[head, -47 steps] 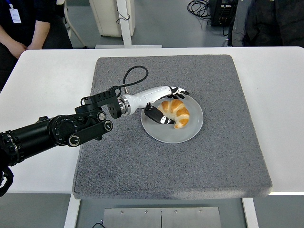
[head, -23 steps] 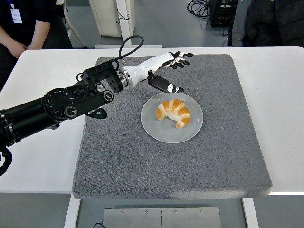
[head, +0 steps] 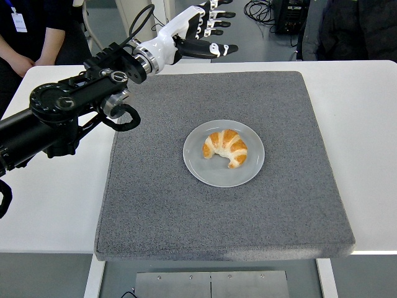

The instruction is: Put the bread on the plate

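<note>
mat [head: 155, 205]: grey felt-like, rough | plate [head: 197, 171]: smooth, matt | table [head: 56, 211]: smooth white

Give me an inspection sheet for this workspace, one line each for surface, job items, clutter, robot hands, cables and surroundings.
Surface: white table with a grey mat covering its middle.
Job items: croissant lies on the grey plate, which sits near the middle of the mat.
Clutter: nothing seen on the mat or table besides these.
Robot hands: left robot hand is raised high above the table, fingers spread, holding nothing; right robot hand not in view.
Cables: a black cable loop at the left wrist; loose cables on the floor behind.
Surroundings: a seated person at top left, another person at top right, and a black box on the floor.
</note>
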